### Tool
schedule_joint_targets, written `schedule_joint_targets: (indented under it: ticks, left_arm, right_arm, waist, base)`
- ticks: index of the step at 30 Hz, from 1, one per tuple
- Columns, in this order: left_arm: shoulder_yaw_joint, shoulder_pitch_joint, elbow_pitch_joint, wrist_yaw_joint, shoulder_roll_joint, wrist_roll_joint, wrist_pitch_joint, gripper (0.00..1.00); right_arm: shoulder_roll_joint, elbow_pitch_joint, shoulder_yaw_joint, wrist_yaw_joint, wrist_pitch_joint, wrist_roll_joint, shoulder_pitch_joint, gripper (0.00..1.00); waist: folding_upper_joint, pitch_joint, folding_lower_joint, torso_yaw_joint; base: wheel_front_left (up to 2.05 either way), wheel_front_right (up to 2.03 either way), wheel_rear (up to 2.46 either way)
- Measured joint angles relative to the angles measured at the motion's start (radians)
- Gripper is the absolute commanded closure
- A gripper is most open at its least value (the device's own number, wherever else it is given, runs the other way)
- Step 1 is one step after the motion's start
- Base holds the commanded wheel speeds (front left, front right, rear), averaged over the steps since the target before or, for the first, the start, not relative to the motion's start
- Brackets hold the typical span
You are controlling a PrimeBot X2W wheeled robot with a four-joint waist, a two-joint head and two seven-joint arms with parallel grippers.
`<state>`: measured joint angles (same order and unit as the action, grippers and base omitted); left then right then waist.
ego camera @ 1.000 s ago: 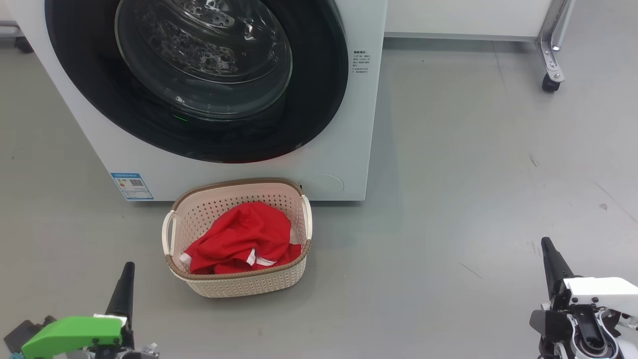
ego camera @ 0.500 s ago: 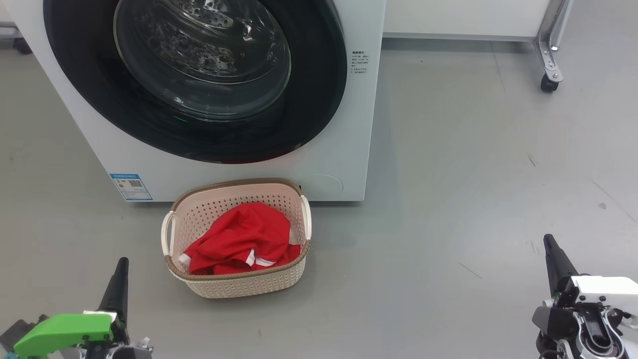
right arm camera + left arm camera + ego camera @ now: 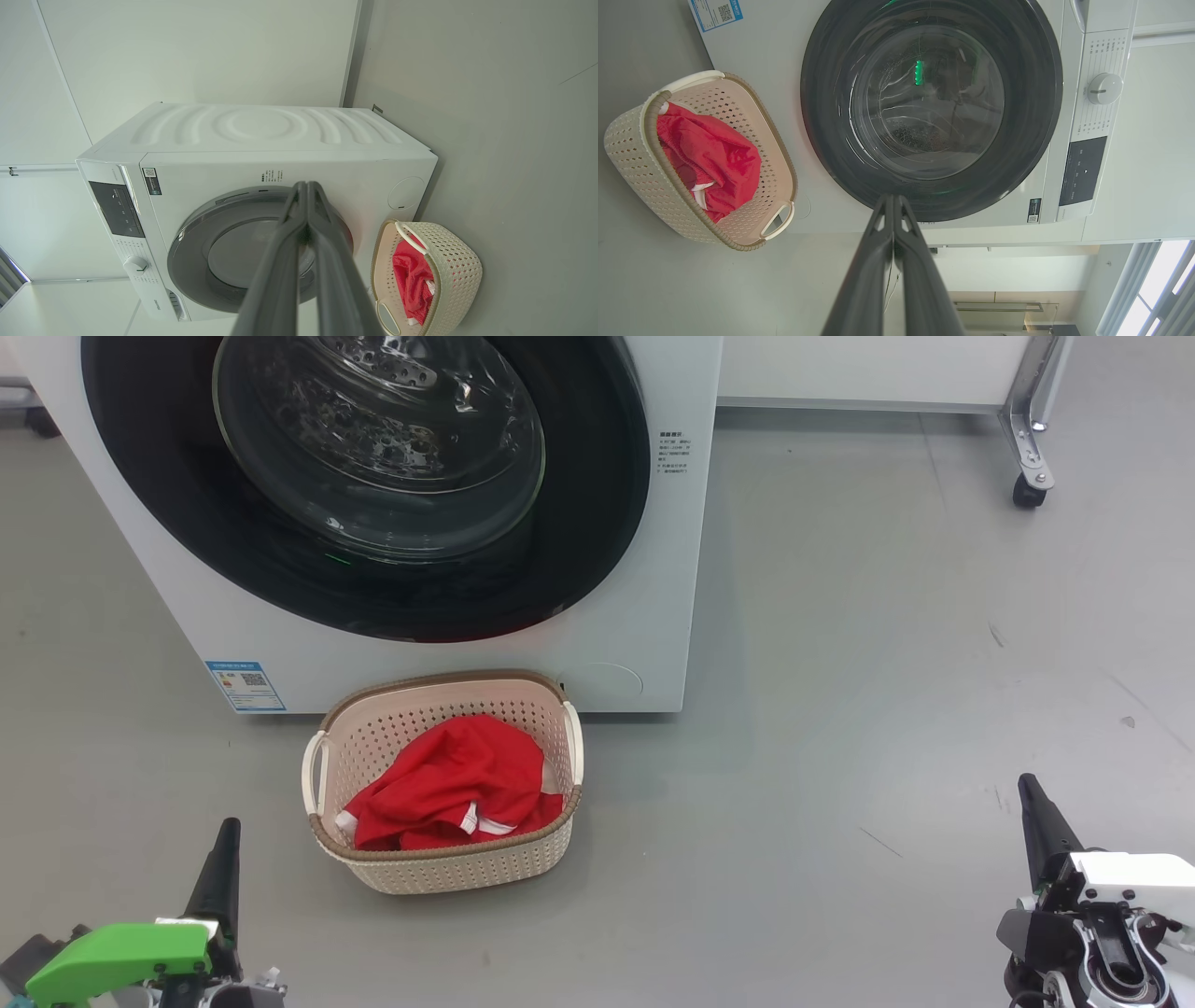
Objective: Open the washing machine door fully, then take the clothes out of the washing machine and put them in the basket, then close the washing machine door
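The white washing machine (image 3: 644,644) fills the top of the head view. Its round black-rimmed door (image 3: 373,476) lies flat against the front, closed. On the floor just in front stands the cream basket (image 3: 448,868) with red clothes (image 3: 448,779) heaped inside. My left gripper (image 3: 227,829) sits low at the lower left, fingers pressed together, empty. At the lower right my right gripper (image 3: 1028,784) is likewise shut and empty. Both hang well back from the machine. The left wrist view shows the door (image 3: 931,107), basket (image 3: 630,158) and clothes (image 3: 710,158). The right wrist view shows the machine (image 3: 261,130), basket (image 3: 458,270) and clothes (image 3: 413,280).
Grey floor (image 3: 887,663) stretches to the right of the machine. A metal leg on a caster wheel (image 3: 1027,490) stands at the top right. A blue label (image 3: 245,683) marks the machine's lower left front.
My left gripper has settled slightly higher and outward from a second ago; over the last half second nothing has moved. The small shift of the machine comes from the camera.
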<state>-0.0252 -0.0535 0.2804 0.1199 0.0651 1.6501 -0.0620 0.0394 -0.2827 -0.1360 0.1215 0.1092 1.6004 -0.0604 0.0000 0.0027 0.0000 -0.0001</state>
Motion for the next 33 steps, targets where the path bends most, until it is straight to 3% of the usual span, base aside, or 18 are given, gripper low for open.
schedule_joint_targets:
  ticks: [33]
  left_arm:
    - [-0.002, -0.002, 0.000, 0.000, 0.000, 0.000, -0.007, 1.00]
  right_arm:
    - [0.000, 0.002, 0.000, 0.000, 0.000, 0.001, 0.000, 1.00]
  waist:
    - [0.0000, 0.000, 0.0000, 0.000]
  base:
    - [0.00, 0.00, 0.00]
